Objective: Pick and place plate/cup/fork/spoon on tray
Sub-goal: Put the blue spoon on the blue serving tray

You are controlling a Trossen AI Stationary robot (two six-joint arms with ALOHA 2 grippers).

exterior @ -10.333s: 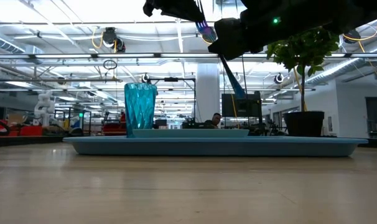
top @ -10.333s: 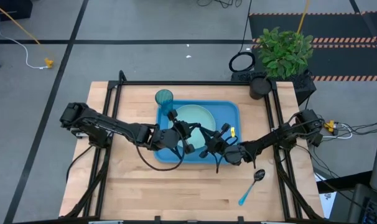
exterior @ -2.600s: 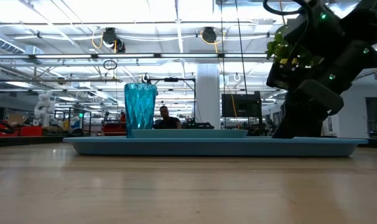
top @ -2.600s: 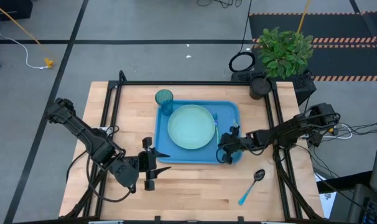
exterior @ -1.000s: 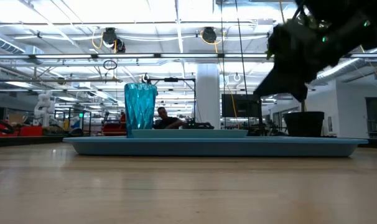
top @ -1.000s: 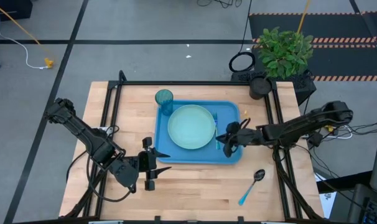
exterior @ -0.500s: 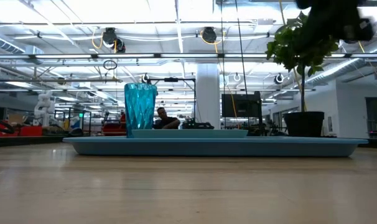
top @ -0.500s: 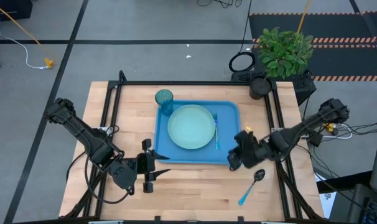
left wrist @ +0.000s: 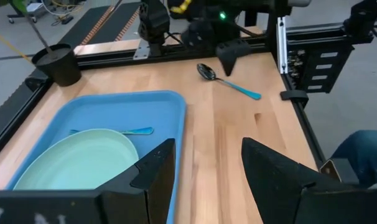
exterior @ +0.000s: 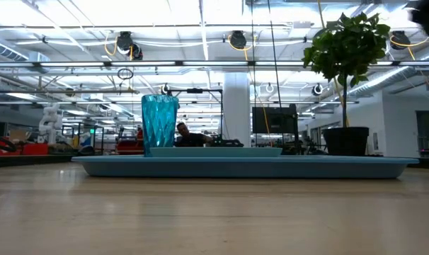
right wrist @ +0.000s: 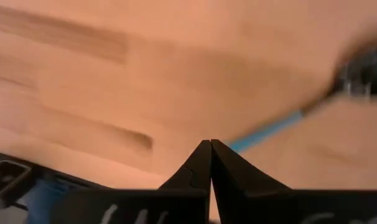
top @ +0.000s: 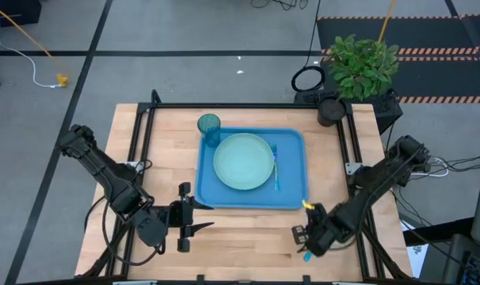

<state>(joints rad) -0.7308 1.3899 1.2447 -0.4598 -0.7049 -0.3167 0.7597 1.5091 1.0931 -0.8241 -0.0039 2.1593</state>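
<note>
One tray [top: 252,194], bright blue, is seen; beyond its left near corner the left gripper [top: 194,217] is held partly open. On it are counted one teal cup [top: 209,124], one mint plate [top: 244,161], one fork [top: 276,168]. Off its right near corner lies one blue-handled spoon [left wrist: 228,80], under the shut right gripper [top: 302,234].

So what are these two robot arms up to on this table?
They're loading tableware onto a bright blue rectangular tray. The pale mint-green plate, teal tumbler and blue-handled fork are on it. The blue-handled spoon lies on the wood; the right gripper, fingers shut, hovers over it. The left gripper waits open.
</note>
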